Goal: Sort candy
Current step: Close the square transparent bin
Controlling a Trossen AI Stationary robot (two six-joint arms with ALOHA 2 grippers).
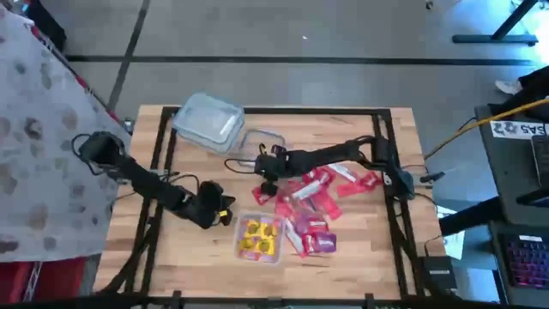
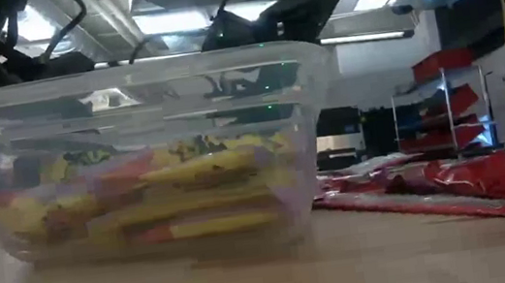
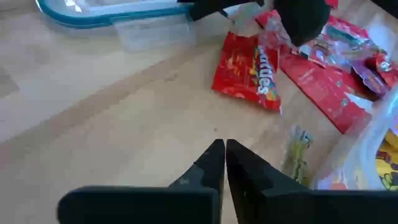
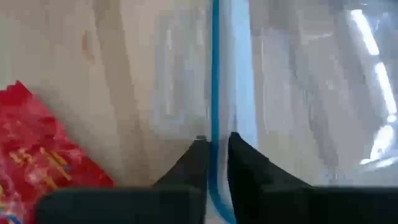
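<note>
Right tool [image 4: 213, 155] pinches a clear lid's blue-edged rim [image 4: 214, 74] mid-bench; left tool [image 3: 225, 163], fingers together, hovers near a red Skittles packet [image 3: 247, 70].

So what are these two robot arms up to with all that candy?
They are sorting candy on a wooden table. A clear tub at the front already holds yellow pieces, while red packets lie loose beside it. The right gripper is nearly shut by the blue-rimmed edge of a clear lid; I can't tell if it grips it. The left gripper waits shut, empty, near the yellow tub.
</note>
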